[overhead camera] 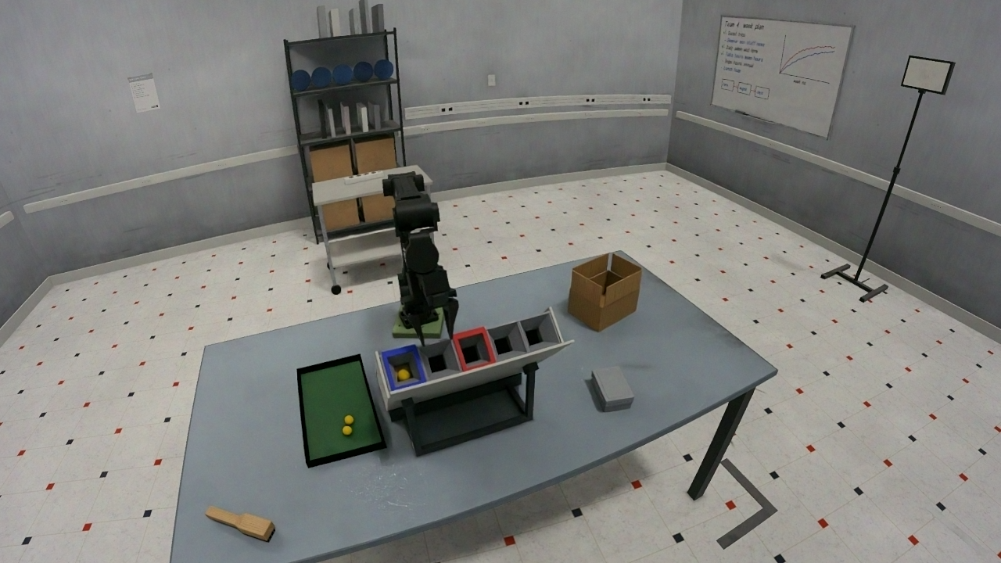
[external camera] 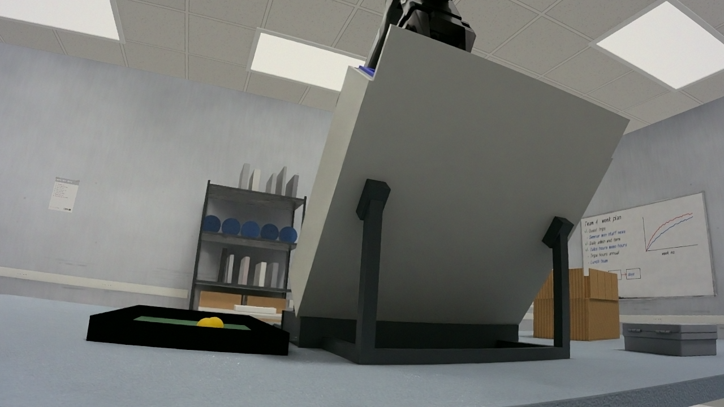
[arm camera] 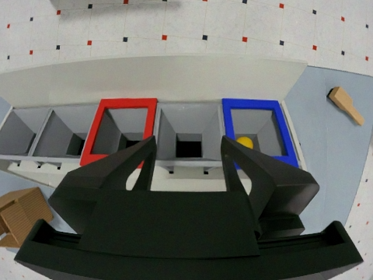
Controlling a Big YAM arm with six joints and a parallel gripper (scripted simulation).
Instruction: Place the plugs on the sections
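Observation:
A row of grey funnels stands on a tilted white cover. The blue-banded funnel is at its left end, and a yellow marble sits in it; the marble also shows in the wrist view. The red-banded funnel is two places to the right, and it shows in the wrist view too. My gripper is open and empty, just behind and above the plain funnel between the two banded ones. Two yellow marbles lie in the green tray. The plugs and the sections under the cover are hidden.
A cardboard box stands at the table's back right. A grey case lies right of the stand. A wooden brush lies near the front left edge. A green base pad is under the arm.

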